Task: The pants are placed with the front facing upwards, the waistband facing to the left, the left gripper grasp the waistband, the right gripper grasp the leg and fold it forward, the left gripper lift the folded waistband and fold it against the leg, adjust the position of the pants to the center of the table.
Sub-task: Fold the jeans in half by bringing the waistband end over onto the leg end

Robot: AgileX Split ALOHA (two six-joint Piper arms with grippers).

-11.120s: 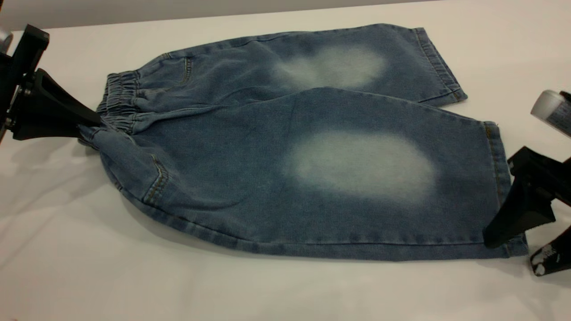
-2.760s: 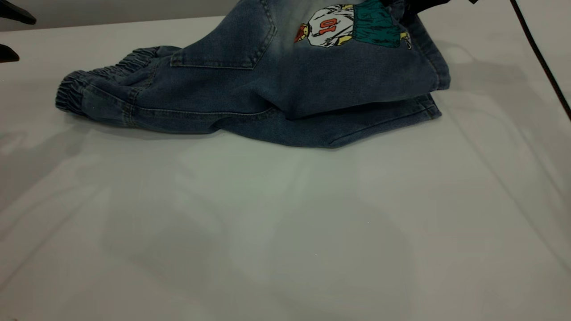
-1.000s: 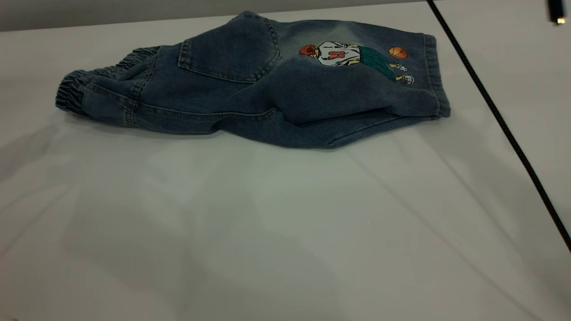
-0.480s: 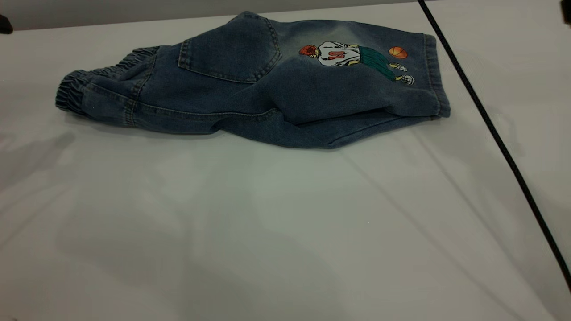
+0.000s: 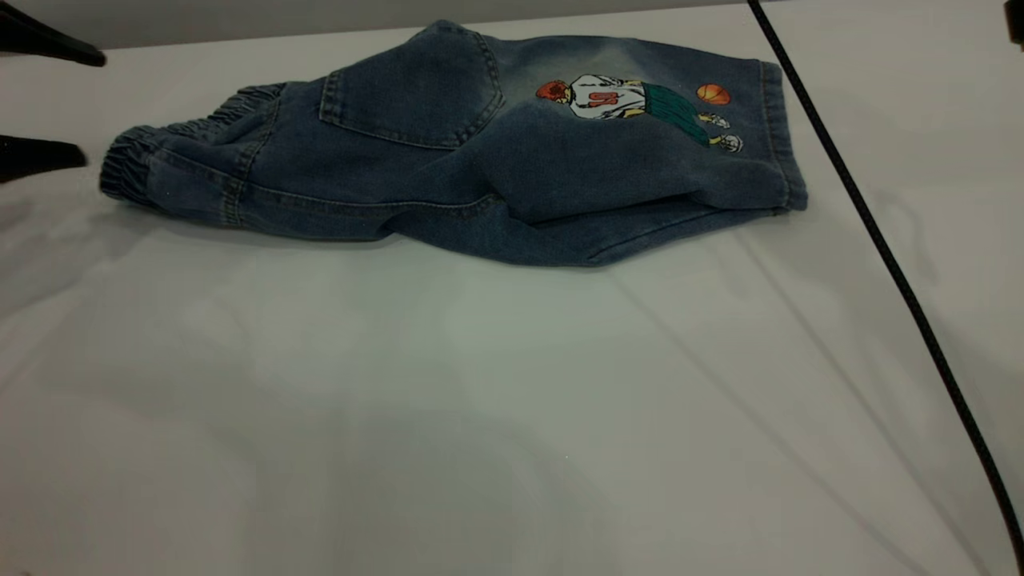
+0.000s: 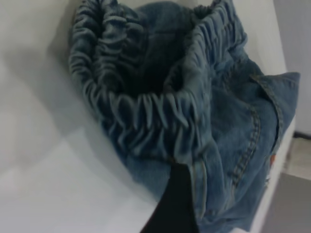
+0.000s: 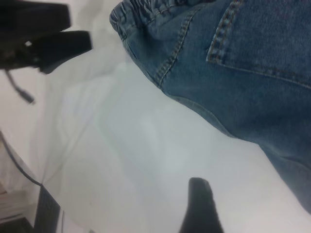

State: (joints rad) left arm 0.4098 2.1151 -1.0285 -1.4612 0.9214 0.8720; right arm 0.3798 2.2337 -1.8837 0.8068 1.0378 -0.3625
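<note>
The left gripper [image 5: 76, 108], its fingers spread and empty, faces the waistband [image 5: 128, 164] to grab and fold it.

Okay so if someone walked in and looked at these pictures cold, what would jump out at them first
The pants, folded lengthwise, lie toward the far side of the table, with a bright cartoon basketball-player print facing up near the right hem. At their left end sits the puckered waistband, and just beyond it the left gripper waits with its black fingers spread, not touching the cloth. A black cable slants across the table's right side.
</note>
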